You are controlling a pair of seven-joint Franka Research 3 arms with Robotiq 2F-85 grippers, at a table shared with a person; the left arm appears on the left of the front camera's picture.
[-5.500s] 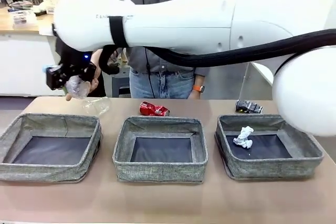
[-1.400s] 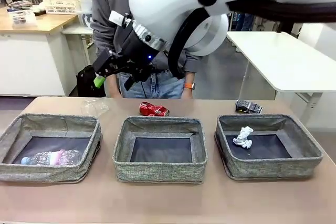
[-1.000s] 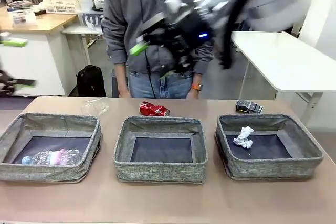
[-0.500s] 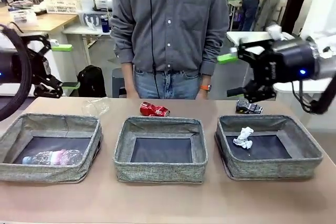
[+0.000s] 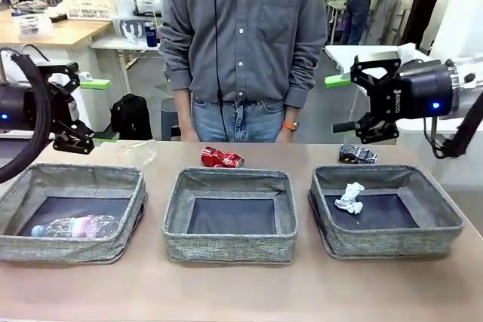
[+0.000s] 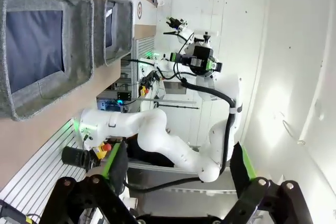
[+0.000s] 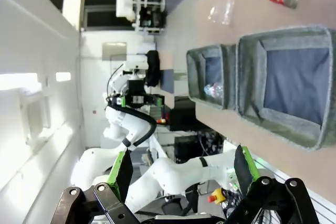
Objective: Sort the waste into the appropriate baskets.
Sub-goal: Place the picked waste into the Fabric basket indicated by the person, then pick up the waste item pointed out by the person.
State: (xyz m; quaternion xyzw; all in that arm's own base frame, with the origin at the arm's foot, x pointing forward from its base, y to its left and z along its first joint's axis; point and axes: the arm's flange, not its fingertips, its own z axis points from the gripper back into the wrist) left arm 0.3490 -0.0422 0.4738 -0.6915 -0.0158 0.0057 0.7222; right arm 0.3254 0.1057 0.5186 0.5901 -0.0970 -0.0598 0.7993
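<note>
Left pincer (image 5: 99, 111): raised above the left end of the desk, jaws spread wide, nothing between the green pads (image 5: 95, 84). The left wrist view shows the same empty gap.

Right pincer (image 5: 340, 103): raised over the far right of the desk, jaws also at full spread, gripping nothing.

Pale brown desk (image 5: 241, 292): three alike rectangular baskets of grey woven fabric stand in a row across it, each with a dark flat bottom.
- Left basket (image 5: 72, 250): a clear plastic bottle with a blue cap and pinkish label (image 5: 72, 226) lies on its side on the bottom, toward the near wall.
- Middle basket (image 5: 230, 250): dark bottom in full view.
- Right basket (image 5: 389, 246): a crumpled white paper wad (image 5: 349, 197) sits on the bottom, left of centre.

Behind the baskets, on the bare desk:
- Second clear plastic bottle (image 5: 136, 153), squashed, just beyond the far right corner of the left basket.
- Crushed red soda can (image 5: 222, 157), on its side, just beyond the far rim of the middle basket.
- Crushed dark can (image 5: 357, 154), just beyond the far rim of the right basket and below the right pincer's lower finger. Apart from it.

Far edge: a person in a grey buttoned shirt and blue jeans (image 5: 241, 35) stands behind the red can, arms down, with an orange wristband (image 5: 288, 126) on one wrist.
</note>
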